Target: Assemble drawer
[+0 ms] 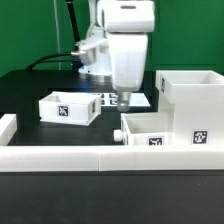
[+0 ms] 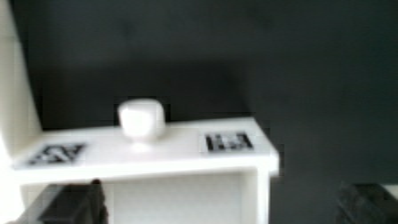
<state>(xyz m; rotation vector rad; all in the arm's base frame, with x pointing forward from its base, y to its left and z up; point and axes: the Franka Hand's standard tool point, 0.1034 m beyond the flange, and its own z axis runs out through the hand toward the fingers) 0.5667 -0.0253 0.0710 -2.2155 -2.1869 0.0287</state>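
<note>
**While the claw hangs open, a tray lies right under it**

Although its tips are small in the exterior view, the claw [image 1: 123, 101] reads clearly in the wrist view: the two dark fingers [image 2: 71, 205] sit at opposite edges of the picture, spread wide, with nothing between them and nothing touched. Directly below the claw lies the near tray [image 1: 152, 130], one of the drawer's small open-top parts. Its tagged wall faces the wrist camera, and a short round knob [image 2: 139, 117] stands out from that wall between two square tags.

The arm [image 1: 125, 45] comes straight down from above, its wrist vertical and the fingers pointing at the black table [image 1: 30, 85].

To the exterior view's left of the claw, well apart, the second tray [image 1: 70, 107] stands upright. To the exterior view's right of it stands the large shell [image 1: 195, 95], just beside the near tray. Behind the claw the marker board [image 1: 107, 99] lies flat, partly covered by the fingers. Low border rails [image 1: 90, 158] run in front.

The wrist view is blurred, so the tag patterns cannot be read, and both fingers are cut off by the picture's edge.
</note>
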